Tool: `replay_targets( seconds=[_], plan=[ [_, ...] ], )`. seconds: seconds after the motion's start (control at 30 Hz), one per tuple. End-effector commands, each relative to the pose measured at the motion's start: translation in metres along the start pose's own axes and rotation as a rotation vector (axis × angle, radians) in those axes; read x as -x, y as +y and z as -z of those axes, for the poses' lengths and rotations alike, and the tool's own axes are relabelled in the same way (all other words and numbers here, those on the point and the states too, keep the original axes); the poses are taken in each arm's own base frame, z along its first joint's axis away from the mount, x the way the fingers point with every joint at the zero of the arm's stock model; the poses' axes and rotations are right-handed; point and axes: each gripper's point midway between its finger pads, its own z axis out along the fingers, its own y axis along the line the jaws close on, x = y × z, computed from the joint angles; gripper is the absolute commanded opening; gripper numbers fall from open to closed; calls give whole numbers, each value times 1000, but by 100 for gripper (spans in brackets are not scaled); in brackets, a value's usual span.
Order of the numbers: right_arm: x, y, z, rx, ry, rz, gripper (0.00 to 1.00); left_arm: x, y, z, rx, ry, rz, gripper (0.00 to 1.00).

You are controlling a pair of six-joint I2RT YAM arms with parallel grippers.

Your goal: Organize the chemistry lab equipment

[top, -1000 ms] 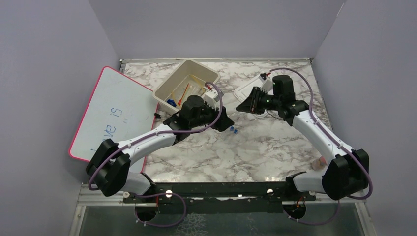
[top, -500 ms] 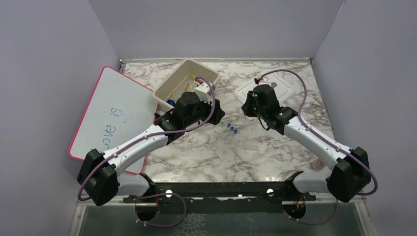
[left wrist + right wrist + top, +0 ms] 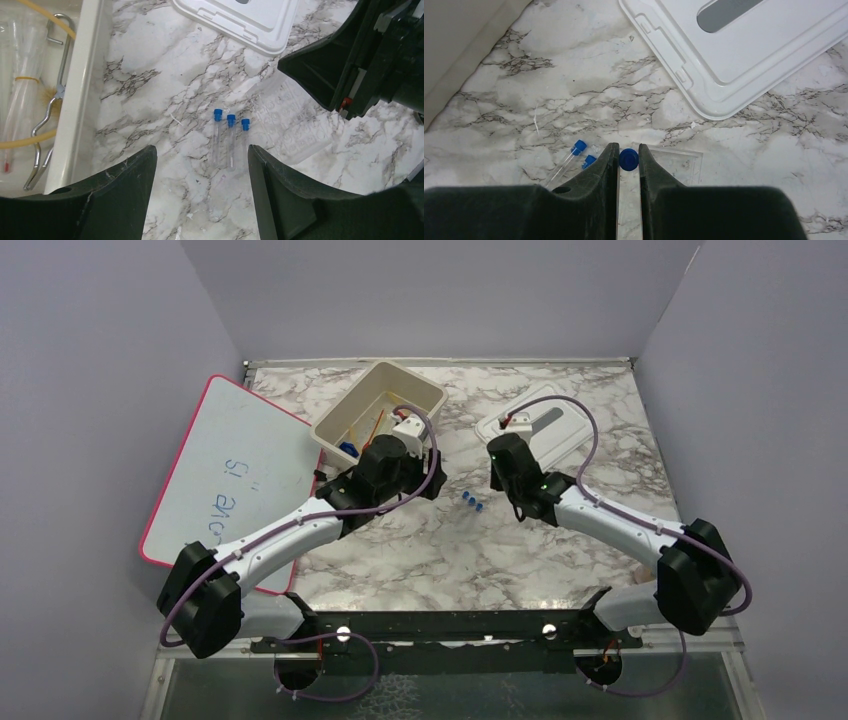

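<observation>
Right wrist view: we see right gripper [image 3: 628, 146], jaws barely parted, empty, over the rightmost tube [image 3: 628, 160] (lengthwise along their slit); left gripper [image 3: 200, 149] is out of view.

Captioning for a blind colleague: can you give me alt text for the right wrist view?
The right hand points down at a marble table, its narrowly parted fingers framing one tube's blue cap. Two more capped tubes lie beside it; a white lid fills the upper right.
</observation>
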Motion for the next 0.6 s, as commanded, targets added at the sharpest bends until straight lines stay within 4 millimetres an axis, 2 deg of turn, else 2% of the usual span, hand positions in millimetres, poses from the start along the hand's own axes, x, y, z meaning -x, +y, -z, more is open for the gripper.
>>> replay_targets(
  seconds=[0.0,0.13,0.57],
  plan=[
    [-3,5,-10,-4,-30,-17,18,5,9,7,44,-33,5,70],
    [-16,3,-13,-23,7,-32,18,6,10,8,52,-38,6,70],
    [-26,-11,-14,-81,1,-30,17,2,8,6,36,-28,13,69]
  ],
)
